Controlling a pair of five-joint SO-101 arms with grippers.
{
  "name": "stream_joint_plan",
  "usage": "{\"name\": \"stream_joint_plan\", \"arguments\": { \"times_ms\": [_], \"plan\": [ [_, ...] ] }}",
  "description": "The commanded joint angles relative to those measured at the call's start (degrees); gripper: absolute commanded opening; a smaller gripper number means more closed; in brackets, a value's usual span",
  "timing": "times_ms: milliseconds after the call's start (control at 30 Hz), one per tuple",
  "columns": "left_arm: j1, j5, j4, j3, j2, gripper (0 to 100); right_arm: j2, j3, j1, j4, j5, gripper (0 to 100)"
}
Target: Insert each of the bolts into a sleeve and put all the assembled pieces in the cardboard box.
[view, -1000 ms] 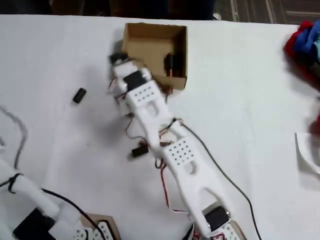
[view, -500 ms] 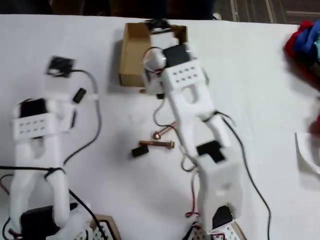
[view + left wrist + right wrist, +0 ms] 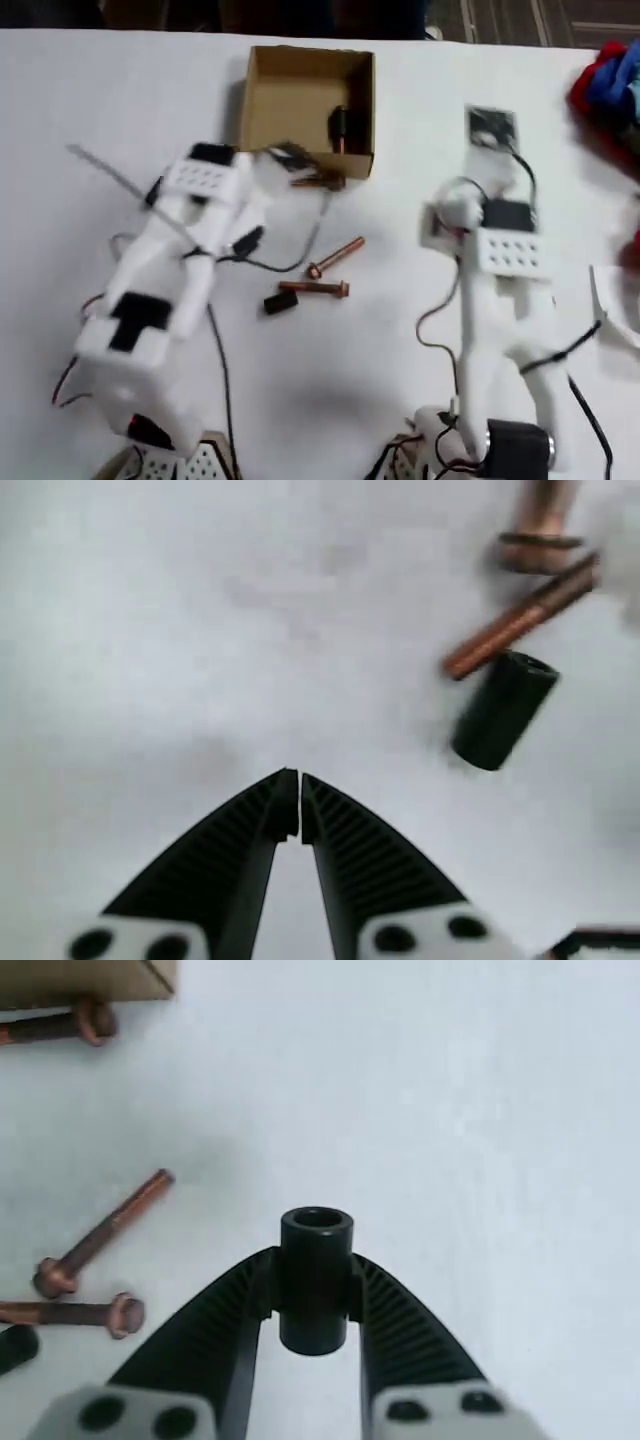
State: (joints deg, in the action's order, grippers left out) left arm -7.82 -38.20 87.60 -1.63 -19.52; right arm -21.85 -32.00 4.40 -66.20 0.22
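Observation:
The cardboard box (image 3: pixel 270 95) stands at the table's far middle with one assembled piece (image 3: pixel 340 128) inside. A copper bolt (image 3: pixel 318 182) lies just in front of the box. Two more bolts (image 3: pixel 336 256) (image 3: pixel 314 288) lie mid-table, and a black sleeve (image 3: pixel 280 302) rests at the end of the nearer one. My right gripper (image 3: pixel 316 1258) is shut on another black sleeve (image 3: pixel 316 1295), held upright over bare table to the right of the bolts (image 3: pixel 100 1230). My left gripper (image 3: pixel 299 778) is shut with nothing in it, close to a lying sleeve (image 3: pixel 502 710) and a bolt (image 3: pixel 520 615).
Bright cloth (image 3: pixel 610 75) lies at the far right edge, with a white object (image 3: pixel 612 305) below it. Loose cables (image 3: pixel 290 262) trail from the left arm across the table near the bolts. Open table lies between the two arms.
The right arm has swung from the box out to the right. The left arm has come in from the far left toward the box front. The box still sits flat.

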Motion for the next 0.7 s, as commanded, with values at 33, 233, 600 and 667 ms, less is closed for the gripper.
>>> {"name": "stream_joint_plan", "arguments": {
  "times_ms": [33, 233, 600, 667],
  "plan": [
    [-6.6, -8.5, 12.2, -16.3, -7.8, 4, -2.1, -5.3, 6.4, 6.5, 1.1, 2.3],
    [-12.9, -8.5, 14.3, -24.4, -13.3, 4, 3.3, -9.6, 7.0, 12.1, -1.1, 2.3],
    [-23.4, -5.4, 14.2, -17.3, -12.0, 21, 10.2, -7.4, 11.9, 14.5, -1.1, 2.3],
    [-23.5, -5.4, 13.0, -16.7, -12.1, 20, 10.5, -7.0, 12.5, 14.5, -1.1, 2.3]
  ]
}}
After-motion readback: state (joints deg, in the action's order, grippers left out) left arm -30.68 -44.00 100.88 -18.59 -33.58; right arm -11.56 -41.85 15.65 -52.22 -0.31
